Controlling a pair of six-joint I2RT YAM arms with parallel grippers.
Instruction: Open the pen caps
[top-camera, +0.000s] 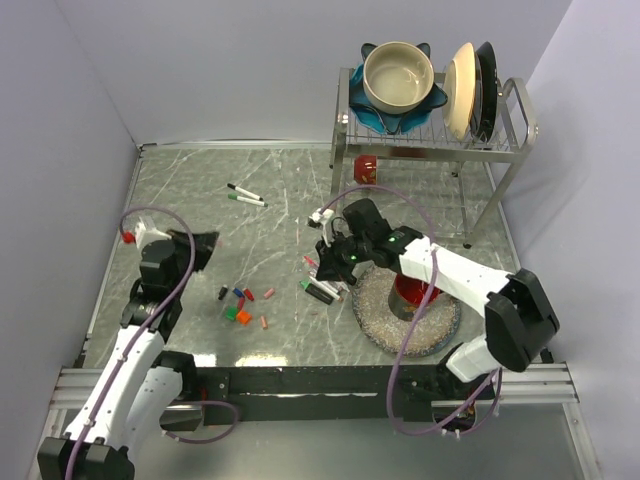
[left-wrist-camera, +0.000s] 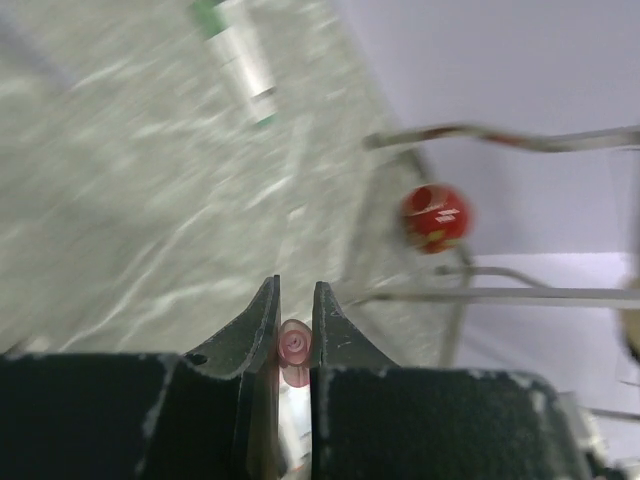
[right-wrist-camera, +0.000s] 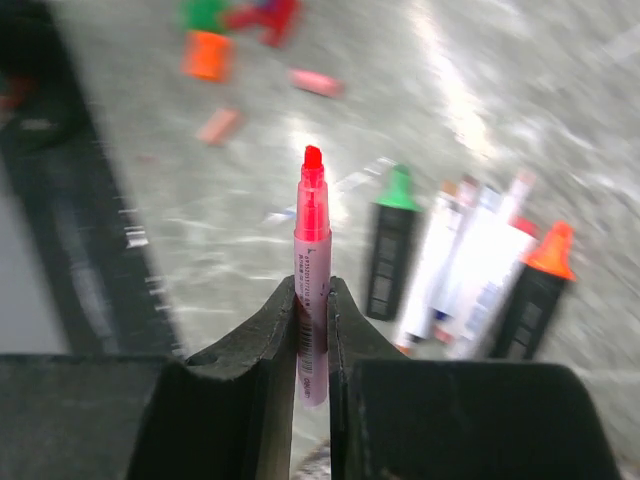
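Top view high above table (top-camera: 200, 190), wrist views low, close, right one sharing pen caps (top-camera: 243, 317)

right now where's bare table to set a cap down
Bare marble lies in the far left corner behind the two markers, and mid-table between those markers and the loose caps. Crowded: the front centre, from the caps to the marker pile and the round mat.

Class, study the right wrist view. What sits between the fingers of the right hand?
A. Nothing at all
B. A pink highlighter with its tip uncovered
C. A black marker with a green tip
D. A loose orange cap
B: the right hand is shut on the pink highlighter, whose bare red tip points away, while the green-tipped marker lies on the table beyond.
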